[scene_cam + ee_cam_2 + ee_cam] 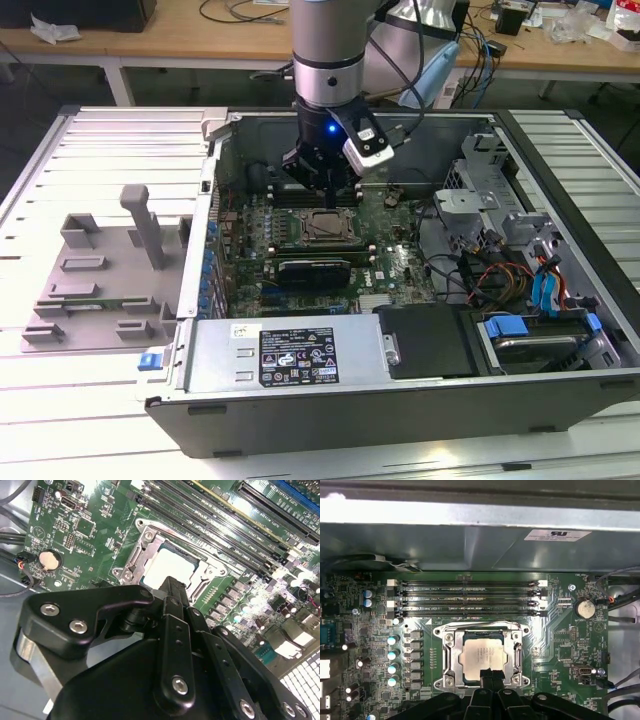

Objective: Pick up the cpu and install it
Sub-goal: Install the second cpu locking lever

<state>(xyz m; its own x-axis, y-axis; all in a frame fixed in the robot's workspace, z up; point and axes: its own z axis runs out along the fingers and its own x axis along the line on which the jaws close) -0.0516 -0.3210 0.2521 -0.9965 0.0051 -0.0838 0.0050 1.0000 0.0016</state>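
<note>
Your black multi-link gripper [318, 180] hangs inside the open dark-grey computer case [400, 400], just above the green motherboard [385, 265]. In both wrist views its fingertips [488, 676] come together in a narrow point with nothing between them, right at one edge of the square silvery-grey cpu [482, 655]. You can see the cpu [167, 567] lying flat inside the metal socket frame [449, 652] on the motherboard [65, 540], with the frame's bracket surrounding it on all sides. Beside the socket run the long black memory slots [467, 597]. In the exterior view, the socket [322, 228] sits directly below the gripper, and a grey plastic fixture tray [100, 270] rests on the white slatted table [110, 140] at the exterior view's left, right beside the case.
</note>
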